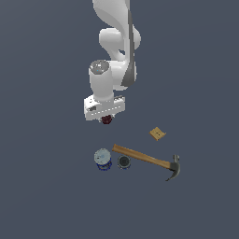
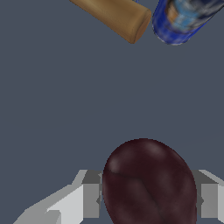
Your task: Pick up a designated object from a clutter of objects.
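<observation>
1. The gripper (image 1: 107,118) points downward, and its fingers (image 2: 92,199) press against both sides of the maroon ball (image 2: 148,183), clamping it.
2. In the exterior view the ball shows as a dark red spot just beneath the white hand, above the blue-white can (image 1: 102,159) in the picture.
3. The small dark cup (image 1: 124,162) stands just beside the can, toward the exterior view's right.
4. The hammer (image 1: 149,160) lies with its wooden handle end near the cup and its dark head well apart from the can.
5. The tan square block (image 1: 158,134) sits apart from the can, beyond the hammer's handle.
</observation>
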Robot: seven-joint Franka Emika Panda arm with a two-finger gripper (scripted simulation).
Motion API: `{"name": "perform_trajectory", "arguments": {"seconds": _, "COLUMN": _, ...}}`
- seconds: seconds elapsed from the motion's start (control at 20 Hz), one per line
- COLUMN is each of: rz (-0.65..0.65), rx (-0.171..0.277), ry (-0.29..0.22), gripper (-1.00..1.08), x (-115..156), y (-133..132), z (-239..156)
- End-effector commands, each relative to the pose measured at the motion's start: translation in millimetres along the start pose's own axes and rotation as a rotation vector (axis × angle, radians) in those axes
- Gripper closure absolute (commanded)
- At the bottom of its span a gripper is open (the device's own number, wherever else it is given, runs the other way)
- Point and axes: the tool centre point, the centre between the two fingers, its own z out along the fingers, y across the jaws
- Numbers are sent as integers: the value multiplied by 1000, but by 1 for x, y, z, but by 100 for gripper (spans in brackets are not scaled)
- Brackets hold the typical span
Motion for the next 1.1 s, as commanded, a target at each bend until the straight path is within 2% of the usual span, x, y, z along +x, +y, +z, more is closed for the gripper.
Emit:
{"name": "perform_trajectory", "arguments": {"seconds": 0.0, "rz": 0, "rx": -1, "ry": 0, "gripper": 108, "x": 9, "y": 3, "z": -20}}
{"name": "perform_trajectory", "arguments": {"seconds": 1.05, "rz": 0, "rx": -1, "ry": 0, "gripper": 108, "x": 96, "y": 29, "z": -198}}
